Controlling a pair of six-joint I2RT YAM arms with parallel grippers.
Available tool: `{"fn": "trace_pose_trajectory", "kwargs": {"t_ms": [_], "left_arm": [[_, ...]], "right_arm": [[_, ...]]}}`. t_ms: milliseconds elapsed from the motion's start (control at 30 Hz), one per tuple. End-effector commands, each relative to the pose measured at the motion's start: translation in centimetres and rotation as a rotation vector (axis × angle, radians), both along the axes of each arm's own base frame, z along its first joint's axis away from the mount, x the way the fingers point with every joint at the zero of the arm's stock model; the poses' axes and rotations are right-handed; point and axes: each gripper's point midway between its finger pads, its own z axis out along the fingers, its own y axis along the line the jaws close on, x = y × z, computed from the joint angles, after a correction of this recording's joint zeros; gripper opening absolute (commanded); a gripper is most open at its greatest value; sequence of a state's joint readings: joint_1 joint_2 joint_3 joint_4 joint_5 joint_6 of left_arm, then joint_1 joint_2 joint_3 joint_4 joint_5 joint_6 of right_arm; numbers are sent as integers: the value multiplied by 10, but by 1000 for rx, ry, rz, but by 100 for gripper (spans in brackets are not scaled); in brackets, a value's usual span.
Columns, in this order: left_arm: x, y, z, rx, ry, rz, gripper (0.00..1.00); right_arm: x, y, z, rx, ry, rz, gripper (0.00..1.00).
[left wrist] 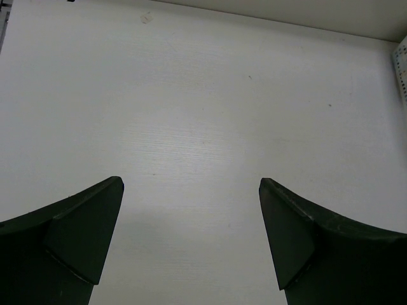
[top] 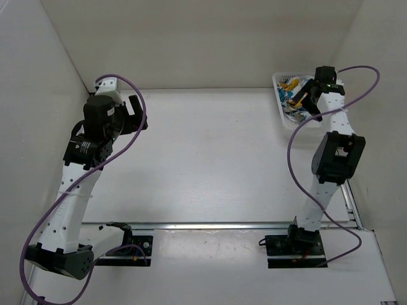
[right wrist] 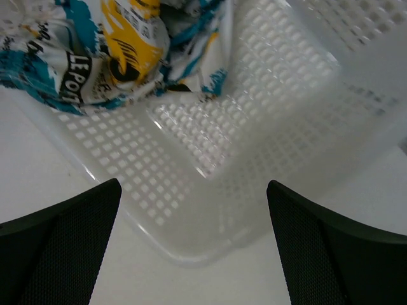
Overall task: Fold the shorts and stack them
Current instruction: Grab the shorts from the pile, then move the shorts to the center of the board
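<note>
The shorts lie crumpled in a white mesh basket at the table's far right corner. In the right wrist view the shorts show teal, yellow and black print at the upper left, bunched against the basket's wall. My right gripper hangs open over the basket's near corner, above and apart from the fabric, with nothing between its fingers. In the top view this right gripper sits over the basket. My left gripper stands open over bare table at the far left.
White walls close in the table on the left, back and right. A metal rail runs across the near edge between the arm bases. Purple cables loop off both arms. A sliver of the basket shows at the left wrist view's right edge.
</note>
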State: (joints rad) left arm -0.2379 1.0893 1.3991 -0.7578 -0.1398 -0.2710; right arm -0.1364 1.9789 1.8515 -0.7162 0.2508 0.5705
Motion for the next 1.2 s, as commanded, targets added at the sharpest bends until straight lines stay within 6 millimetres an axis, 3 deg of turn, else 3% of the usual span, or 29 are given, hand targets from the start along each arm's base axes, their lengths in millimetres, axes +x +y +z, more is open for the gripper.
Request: {"fn": "trace_pose_trajectory", "kwargs": {"t_ms": [0,33,67,100,133,167,233,267,367,400,467,500,533,567,600,667,700,767,800,833,867,900,967,1000,1067,1100,1167], "left_arm": [[1,11,1,4,-13,49,99],[1,11,-4,6,-3,49,99],[1,11,-4,6,-2,49,99],[3,13,-7,13,5,58,99],[4,15,-7,18,4,71,99],[4,15,-7,18,4,71,99],[12,21,-11,32,22,101,99],[14,25,-14,44,30,123,99],[22,21,-17,54,45,109,99],[22,21,-17,54,45,109,99],[22,19,-13,45,36,95,99],[22,17,-8,39,27,87,99],[22,17,-8,39,27,87,99],[22,17,-8,29,27,91,99],[22,17,-8,29,27,91,99],[20,15,-5,13,20,84,99],[17,15,-1,-1,7,89,99],[13,14,5,-49,2,95,99],[10,12,-1,-64,31,83,99],[11,14,7,-81,30,74,99],[11,13,6,-88,54,60,99],[10,12,5,-101,85,56,99],[3,14,-2,-92,169,62,99],[0,14,-1,-99,179,67,99],[-7,13,0,-116,191,67,99],[-12,8,2,-137,194,47,99],[-21,10,3,-154,182,52,99]], "right_arm": [[51,2,13,66,-127,14,100],[60,-4,13,63,-143,5,100],[69,-6,-6,67,-119,4,100],[77,-9,-8,56,-124,-4,100],[91,-20,6,33,-175,-24,100],[100,-22,-18,38,-147,-25,100],[115,-33,-15,30,-183,-50,100],[123,-40,-35,32,-170,-59,99],[147,-41,-43,76,-228,-51,76],[152,-34,-39,106,-253,-17,57],[159,-29,-30,128,-306,-8,33],[161,-30,-21,122,-340,-4,15],[159,-27,8,126,-391,2,8],[153,-26,5,128,-382,1,0],[151,-23,19,127,-406,21,0],[142,-13,71,104,-485,72,0],[132,0,109,96,-540,112,0],[121,21,156,76,-612,195,0],[107,28,197,74,-683,227,0],[95,60,222,159,-728,354,0],[84,72,245,191,-769,405,0],[62,93,282,211,-831,469,0],[36,123,313,223,-882,569,0],[14,148,334,223,-917,635,0],[-16,171,357,209,-952,703,0],[-26,191,357,220,-948,755,0],[-56,211,367,241,-953,826,0]]}}
